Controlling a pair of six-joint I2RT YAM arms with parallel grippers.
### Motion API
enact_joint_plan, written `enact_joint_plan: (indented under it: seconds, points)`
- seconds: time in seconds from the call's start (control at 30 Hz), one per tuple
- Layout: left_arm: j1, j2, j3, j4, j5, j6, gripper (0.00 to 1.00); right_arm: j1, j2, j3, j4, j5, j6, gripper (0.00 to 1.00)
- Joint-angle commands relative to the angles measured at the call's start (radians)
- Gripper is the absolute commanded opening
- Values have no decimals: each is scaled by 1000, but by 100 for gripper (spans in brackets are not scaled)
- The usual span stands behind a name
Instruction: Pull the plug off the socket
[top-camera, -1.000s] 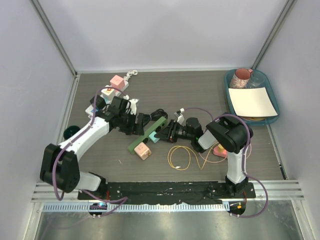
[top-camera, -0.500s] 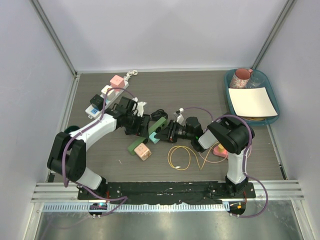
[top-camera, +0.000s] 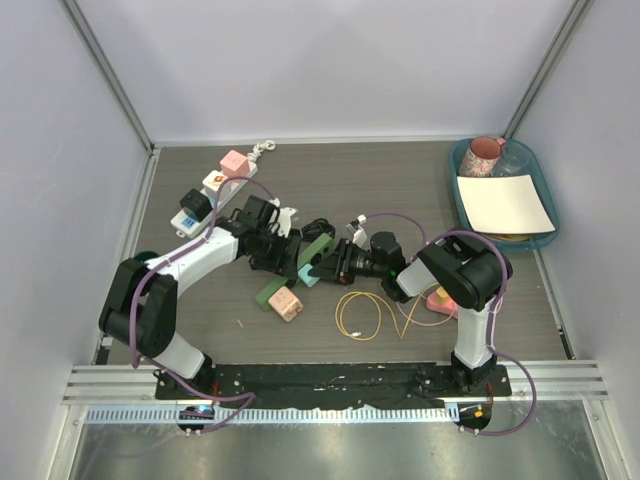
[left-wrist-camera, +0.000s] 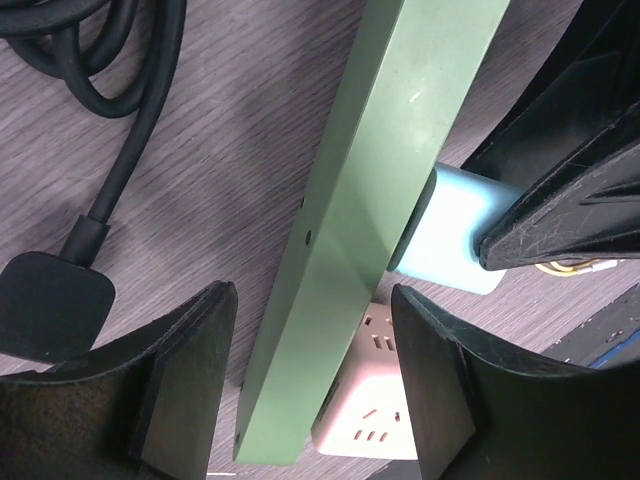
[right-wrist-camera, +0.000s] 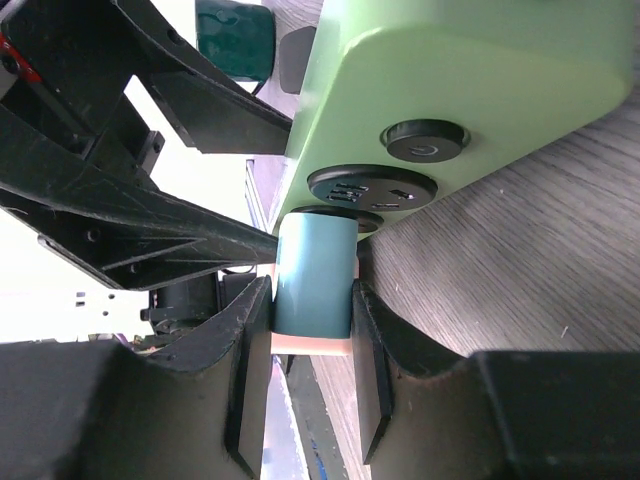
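The right gripper (right-wrist-camera: 312, 300) is clamped on the teal plug (right-wrist-camera: 315, 250), which is seated in the green power strip (right-wrist-camera: 450, 80) just beyond the fingertips. Opposite it, the left gripper (left-wrist-camera: 310, 335) is being closed, with one finger on each side of the strip and a gap seen on both sides, so nothing is gripped there. If the plug were pulled now, the whole strip would probably be dragged along, since it is not yet pinned. The smooth plug could also be lost from the grip. Compared with a second ago, the left gripper has been lowered over the strip, closer to the right gripper, which has hardly been moved.
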Motion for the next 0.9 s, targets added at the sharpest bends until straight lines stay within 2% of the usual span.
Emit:
enact_joint_plan:
  seconds: [0.0,0.1,0.2,0.23,0.53,0.6,0.87]
  points:
    - [-17,19,15,-4,-21,25,68,0,-75,36,72,-32,-19,7]
    - [-17,29,23,-13,-21,30,62,0,-82,32,72,-35,-17,7]
    - [-17,34,29,-25,0,38,51,0,-85,26,73,-37,-17,7]
    - [-17,34,29,-25,6,36,42,0,-85,23,76,-35,-16,7]
    - [-17,25,35,-53,-21,32,0,0,-80,-1,115,-26,7,4]
    - [-17,23,38,-59,-44,30,0,0,-82,-6,121,-26,9,1]
    - [-17,31,55,-97,-165,15,0,0,-124,-33,78,-31,-13,1]
